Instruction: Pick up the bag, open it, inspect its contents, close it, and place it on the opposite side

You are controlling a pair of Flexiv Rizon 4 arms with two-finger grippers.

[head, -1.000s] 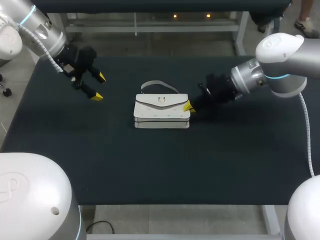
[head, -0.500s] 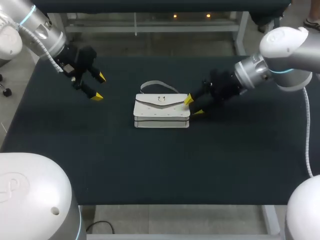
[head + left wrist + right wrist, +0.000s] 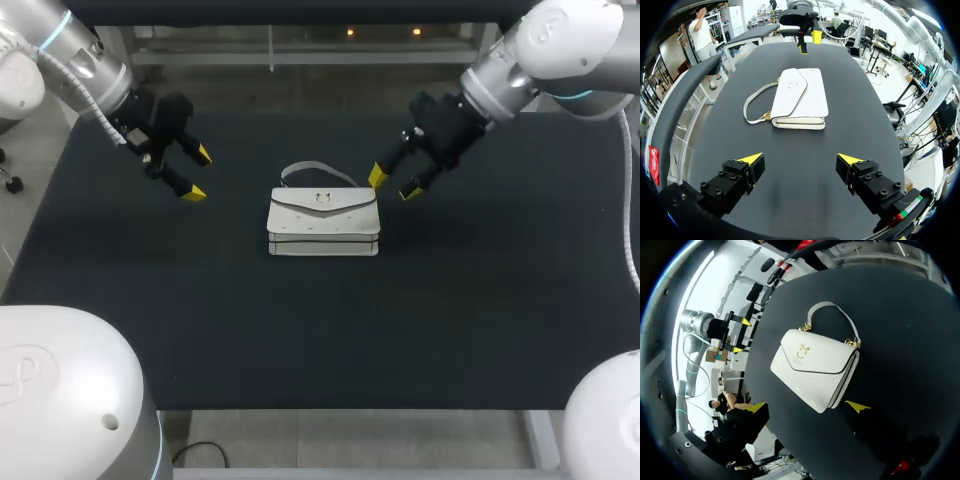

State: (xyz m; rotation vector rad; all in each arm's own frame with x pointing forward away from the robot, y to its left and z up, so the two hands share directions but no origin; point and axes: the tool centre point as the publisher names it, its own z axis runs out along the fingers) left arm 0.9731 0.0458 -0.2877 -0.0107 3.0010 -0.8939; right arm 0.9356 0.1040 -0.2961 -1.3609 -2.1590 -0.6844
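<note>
While the white handbag (image 3: pixel 323 222) lies flat on the dark table (image 3: pixel 450 330), a little toward 12 o'clock from the table's middle, neither of our 2 arms has hold of it. Its long axis runs from 9 o'clock to 3 o'clock in the head view. Its strap (image 3: pixel 318 170) loops out on the 12 o'clock side.

Our right pincer (image 3: pixel 393 184) hangs just beside the bag's 2 o'clock corner, fingers spread wide and holding nothing. From it the bag lies at about 8 o'clock. In the right wrist view the bag sits ahead of the yellow tips and apart from them. Our left pincer (image 3: pixel 198 173) is also wide open and empty. It sits well apart, at about 10 o'clock from the bag, and the bag lies at 4 o'clock from it.

We judge the right arm the nearer by far, so the pick-up looks like its job. The strap, just beside its tips toward 9 o'clock, is the likeliest grip.

As for the container, the flap (image 3: pixel 322 205) lies down over the front with its gold clasp (image 3: pixel 322 199) showing, so the bag appears shut. We cannot see anything inside it. By our reading the task is at its very start: not yet lifted, opened, inspected or moved across.
</note>
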